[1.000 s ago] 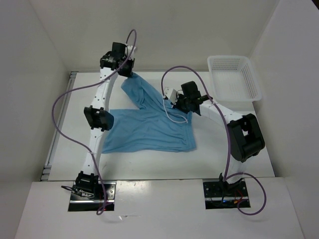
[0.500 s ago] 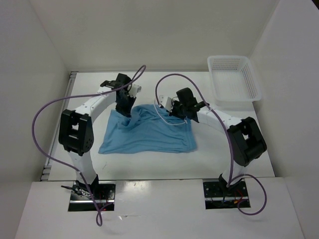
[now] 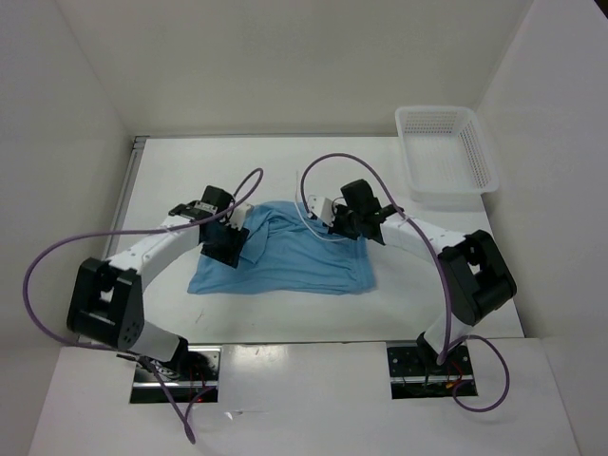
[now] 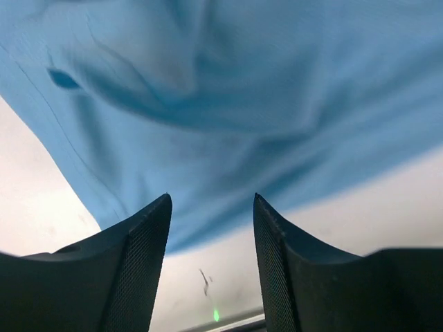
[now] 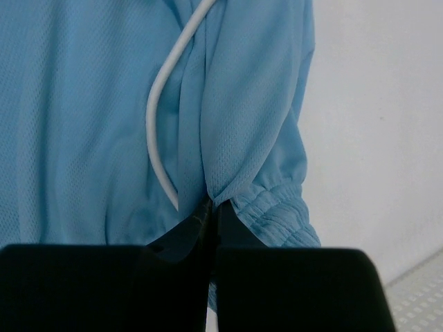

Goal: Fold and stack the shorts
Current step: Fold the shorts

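The shorts (image 3: pixel 294 261) lie rumpled on the tabletop (image 3: pixel 285 161); I judge them light, limp and quick to slump. My right gripper (image 5: pixel 211 207) is pinched on fabric beside the waistband (image 5: pixel 277 200). My left gripper (image 4: pixel 211 207) hangs open and empty. The hems or the waistband look the best places to take hold.

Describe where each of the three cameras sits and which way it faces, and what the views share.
Top external: above and behind the arm bases, looking down at the table, the shorts and the basket; both arms show.
Left wrist: on the left arm, looking past the open left gripper at the shorts' edge; its fingers show.
Right wrist: on the right arm, looking down at the right gripper, shut on the shorts beside the drawstring.
Shared: all three show the shorts.
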You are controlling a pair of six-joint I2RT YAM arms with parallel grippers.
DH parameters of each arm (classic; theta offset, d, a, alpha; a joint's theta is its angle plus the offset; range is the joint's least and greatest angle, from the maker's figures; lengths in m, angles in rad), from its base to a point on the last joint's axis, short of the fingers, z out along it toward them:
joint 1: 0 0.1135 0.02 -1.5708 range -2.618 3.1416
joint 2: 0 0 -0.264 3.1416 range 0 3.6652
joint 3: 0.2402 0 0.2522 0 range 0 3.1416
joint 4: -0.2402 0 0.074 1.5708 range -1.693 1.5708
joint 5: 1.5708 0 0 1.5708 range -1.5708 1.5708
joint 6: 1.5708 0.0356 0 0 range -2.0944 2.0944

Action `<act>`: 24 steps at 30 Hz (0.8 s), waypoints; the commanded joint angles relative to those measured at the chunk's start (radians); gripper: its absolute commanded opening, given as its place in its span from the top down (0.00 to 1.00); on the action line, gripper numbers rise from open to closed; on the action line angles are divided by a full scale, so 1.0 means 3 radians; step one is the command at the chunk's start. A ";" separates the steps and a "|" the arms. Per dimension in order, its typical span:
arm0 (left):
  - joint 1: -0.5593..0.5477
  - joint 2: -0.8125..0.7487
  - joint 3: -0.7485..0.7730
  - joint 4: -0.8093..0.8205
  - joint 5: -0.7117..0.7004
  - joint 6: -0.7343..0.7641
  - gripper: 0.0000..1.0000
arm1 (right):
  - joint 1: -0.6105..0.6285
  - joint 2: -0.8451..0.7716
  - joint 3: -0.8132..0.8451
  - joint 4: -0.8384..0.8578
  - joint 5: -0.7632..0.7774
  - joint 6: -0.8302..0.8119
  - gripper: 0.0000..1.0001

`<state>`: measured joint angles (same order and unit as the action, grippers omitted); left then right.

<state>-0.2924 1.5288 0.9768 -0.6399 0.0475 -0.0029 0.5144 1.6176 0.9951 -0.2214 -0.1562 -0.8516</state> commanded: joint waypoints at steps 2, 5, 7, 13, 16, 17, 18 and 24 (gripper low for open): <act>-0.0058 -0.0422 0.0179 -0.0188 0.0378 0.0010 0.41 | 0.0029 -0.0151 -0.0111 0.0134 0.0020 -0.0091 1.00; 0.0212 -0.0178 0.0476 0.0111 0.0501 0.0010 0.41 | 0.0029 -0.0151 -0.0111 0.0135 0.0055 -0.0091 1.00; 0.0355 0.0163 0.0777 0.0358 0.0374 0.0010 0.45 | 0.0029 -0.0151 -0.0142 0.0135 0.0055 -0.0091 1.00; 0.0627 0.0922 0.1376 0.0379 0.0480 0.0010 0.46 | 0.0029 -0.0120 -0.0142 0.0099 0.0055 -0.0091 1.00; 0.0627 0.0994 0.1341 0.0318 0.0547 0.0010 0.46 | 0.0029 -0.0120 -0.0142 0.0099 0.0091 -0.0091 1.00; 0.0627 0.0994 0.1341 0.0247 0.0547 0.0010 0.45 | 0.0029 -0.0120 -0.0142 0.0099 0.0091 -0.0091 1.00; 0.0627 0.1035 0.1295 0.0216 0.0547 0.0010 0.45 | 0.0029 -0.0120 -0.0142 0.0099 0.0091 -0.0091 1.00; 0.0627 0.1046 0.1254 -0.0152 0.1139 0.0010 0.43 | 0.0029 -0.0054 -0.0142 0.0099 0.0122 -0.0121 1.00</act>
<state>-0.1017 1.8481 1.3590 -0.6159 0.2485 -0.0040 0.5148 1.6173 0.9588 -0.2180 -0.1349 -0.8711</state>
